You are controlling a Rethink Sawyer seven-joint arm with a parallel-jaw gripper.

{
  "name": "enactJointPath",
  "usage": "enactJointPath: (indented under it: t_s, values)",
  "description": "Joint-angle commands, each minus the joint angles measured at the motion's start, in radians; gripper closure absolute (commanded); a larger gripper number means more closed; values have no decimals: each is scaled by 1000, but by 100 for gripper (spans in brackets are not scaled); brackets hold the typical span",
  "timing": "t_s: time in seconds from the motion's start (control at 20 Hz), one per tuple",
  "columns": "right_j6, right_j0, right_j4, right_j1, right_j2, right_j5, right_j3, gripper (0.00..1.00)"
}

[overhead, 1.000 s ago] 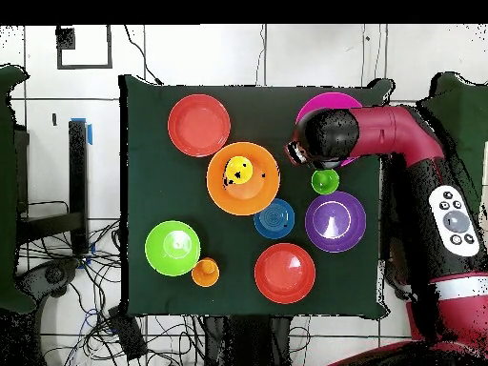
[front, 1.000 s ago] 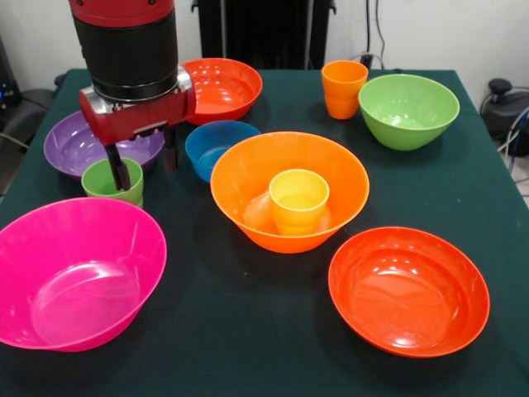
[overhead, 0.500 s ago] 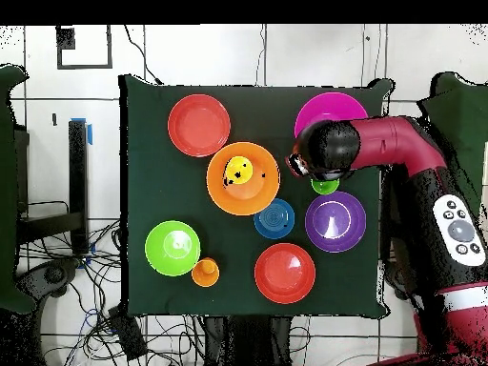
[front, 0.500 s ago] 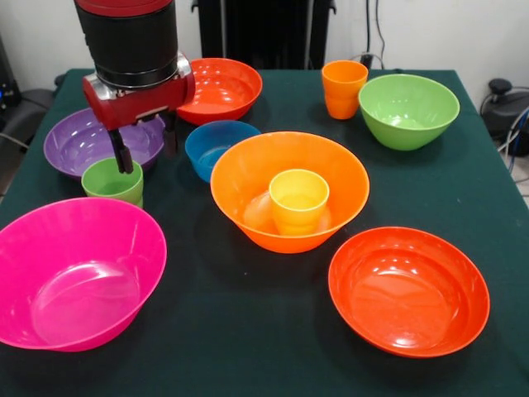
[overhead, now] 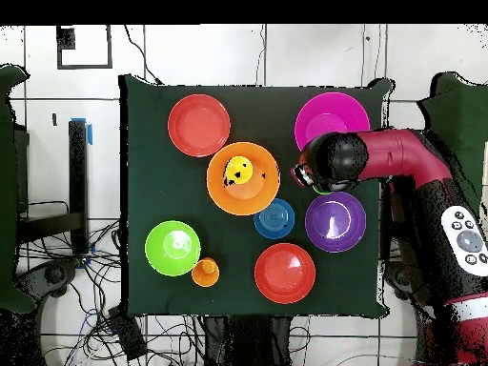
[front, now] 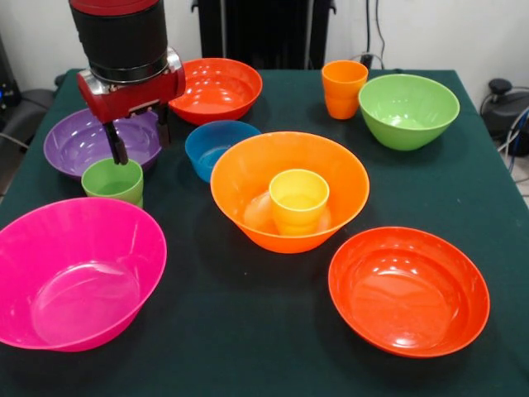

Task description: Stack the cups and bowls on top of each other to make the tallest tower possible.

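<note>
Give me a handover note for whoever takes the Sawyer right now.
Gripper: open, empty, hovering above the green cup, not touching it.
Done: yellow cup stands upright in the light orange bowl, the tower base.
Loose on the table: pink bowl, purple bowl, blue bowl, two red-orange bowls, lime green bowl, orange cup beside it.
Left: everything else is unstacked; the green cup looks like the next pick.
</note>
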Motion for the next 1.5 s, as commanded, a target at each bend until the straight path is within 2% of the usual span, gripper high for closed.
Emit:
enactJointPath:
  t_s: [0.05, 0.7, 1.5]
  values:
    - [-300, 2, -109, 82, -39, -62, 24, 0]
    - [-282, -5, -129, 86, -43, -113, 56, 0]
    - [-292, 6, -131, 88, -63, -82, 22, 0]
